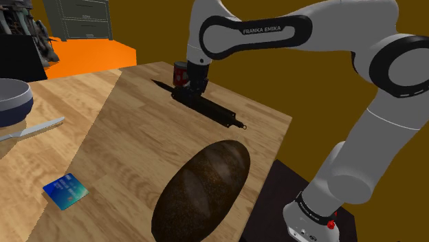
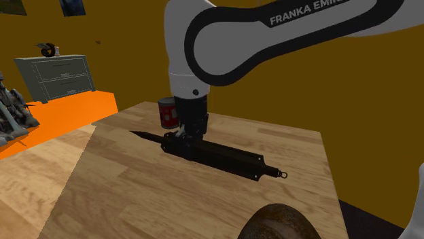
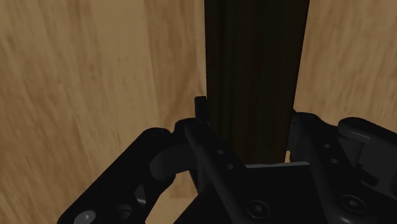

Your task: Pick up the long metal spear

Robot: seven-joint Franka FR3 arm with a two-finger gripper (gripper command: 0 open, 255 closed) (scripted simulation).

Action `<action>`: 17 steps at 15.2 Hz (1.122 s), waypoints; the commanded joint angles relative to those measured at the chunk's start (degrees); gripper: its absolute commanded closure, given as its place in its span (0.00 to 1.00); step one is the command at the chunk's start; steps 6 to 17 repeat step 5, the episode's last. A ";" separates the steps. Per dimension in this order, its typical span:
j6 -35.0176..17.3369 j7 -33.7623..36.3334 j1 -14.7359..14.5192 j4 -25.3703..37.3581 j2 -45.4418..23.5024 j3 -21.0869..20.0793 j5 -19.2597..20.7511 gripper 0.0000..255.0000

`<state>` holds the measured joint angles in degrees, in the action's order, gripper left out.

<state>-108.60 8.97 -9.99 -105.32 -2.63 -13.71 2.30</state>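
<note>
The spear [image 1: 218,112] [image 2: 224,157] is a long black shaft with a pointed tip at one end and a small ring at the other. It lies flat on the wooden table [image 1: 137,137] near the far edge. My black gripper [image 1: 187,94] [image 2: 182,141] is lowered onto it close to the pointed end. In the wrist view the dark shaft [image 3: 254,63] runs between my fingers, and my gripper [image 3: 249,116] is shut on it, one finger pressed against each side.
A red can [image 1: 179,72] [image 2: 166,112] stands just behind the gripper. A large brown loaf [image 1: 203,189] lies near the front edge. A blue card [image 1: 66,192], a knife [image 1: 34,128] and a dark bowl [image 1: 12,100] sit at the shoulder view's left.
</note>
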 commanded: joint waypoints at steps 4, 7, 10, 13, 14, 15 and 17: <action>3.22 -0.22 0.04 2.84 0.40 0.02 -0.14 1.00; 3.22 -0.22 0.04 2.85 0.39 0.02 -0.14 1.00; 3.22 -0.22 0.04 2.85 0.39 0.02 -0.14 1.00; 3.22 -0.22 0.04 2.85 0.39 0.02 -0.14 1.00; 3.22 -0.22 0.04 2.85 0.39 0.02 -0.14 1.00; 3.22 -0.22 0.04 2.85 0.39 0.02 -0.14 1.00; 3.22 -0.22 0.04 2.85 0.39 0.02 -0.14 1.00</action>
